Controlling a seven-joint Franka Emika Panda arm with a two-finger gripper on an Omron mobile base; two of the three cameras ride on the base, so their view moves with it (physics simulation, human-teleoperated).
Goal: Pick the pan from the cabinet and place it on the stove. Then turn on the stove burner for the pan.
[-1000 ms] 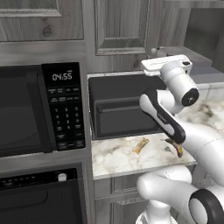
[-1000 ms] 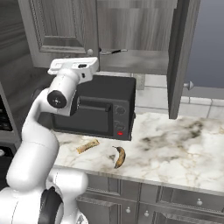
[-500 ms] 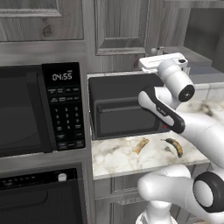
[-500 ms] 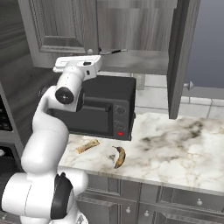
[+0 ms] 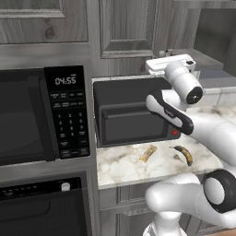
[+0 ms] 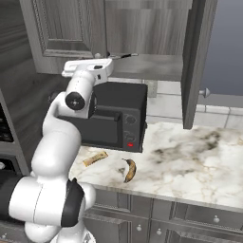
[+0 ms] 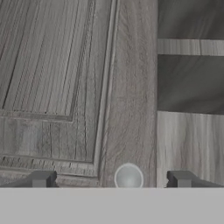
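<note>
Our gripper (image 7: 111, 179) stands wide, holding nothing, raised above the toaster oven (image 6: 115, 114) and facing the cabinet (image 7: 65, 78), its round knob (image 7: 128, 176) between the fingertips (image 7: 42, 178). At the cabinet's open right side, a thin pan (image 6: 122, 56) handle juts from the shelf. A banana (image 6: 129, 169) lies on the counter (image 6: 190, 161).

marble counter (image 6: 190, 161), black toaster oven (image 6: 118, 114), banana (image 6: 129, 169), bread stick (image 6: 95, 158) on it

The white arm's hand (image 6: 89, 68) is raised against the grey wall cabinet (image 6: 66, 28), above a black toaster oven (image 6: 118, 116). A banana (image 6: 129, 169) lies on the marble counter (image 6: 190, 161).
</note>
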